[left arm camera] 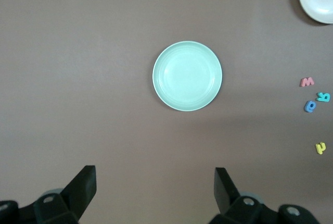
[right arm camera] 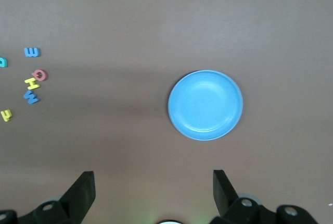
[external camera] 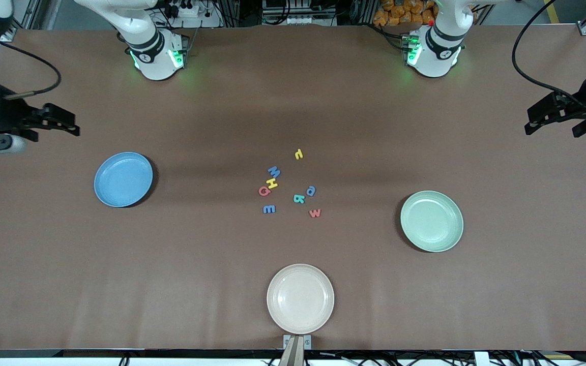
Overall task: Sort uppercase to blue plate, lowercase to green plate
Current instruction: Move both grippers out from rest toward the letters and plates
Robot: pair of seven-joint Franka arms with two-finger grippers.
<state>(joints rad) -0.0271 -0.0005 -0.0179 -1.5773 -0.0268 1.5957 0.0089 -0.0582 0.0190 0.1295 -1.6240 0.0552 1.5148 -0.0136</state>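
Eight foam letters lie in a loose cluster at mid-table, all off the plates: blue M (external camera: 274,172), yellow H (external camera: 272,182) and red Q (external camera: 264,191) touching in a row, blue m (external camera: 269,209), teal R (external camera: 299,198), blue rounded letter (external camera: 311,190), red w (external camera: 315,213), yellow hooked letter (external camera: 298,153). Three plates ring this cluster: blue plate (external camera: 123,179) toward the right arm's end, green plate (external camera: 431,220) toward the left arm's end, cream plate (external camera: 300,298) nearer the camera, with bare table (external camera: 211,284) between. The right end effector (external camera: 64,123) and left end effector (external camera: 539,119) move spread wide, empty, over the table's ends.
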